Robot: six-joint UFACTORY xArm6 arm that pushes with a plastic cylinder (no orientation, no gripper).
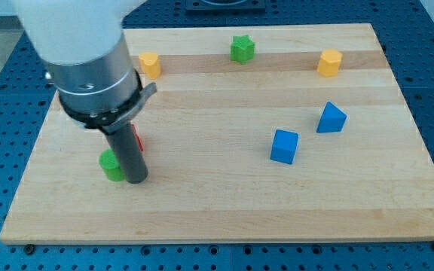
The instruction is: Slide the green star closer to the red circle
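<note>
The tool is a bare dark rod with no jaws to open or close; its tip (136, 179) rests on the tabletop (217, 203), touching a green block (112, 165) on the view's left. A red block (136, 139), presumably a red star, shows just behind the rod, largely hidden. The green star (241, 49) sits well apart from the rod, toward the view's top and right. Likely light, rigid and free-sliding, the star should be pushed from its far side, centrally, or its points may turn it.
</note>
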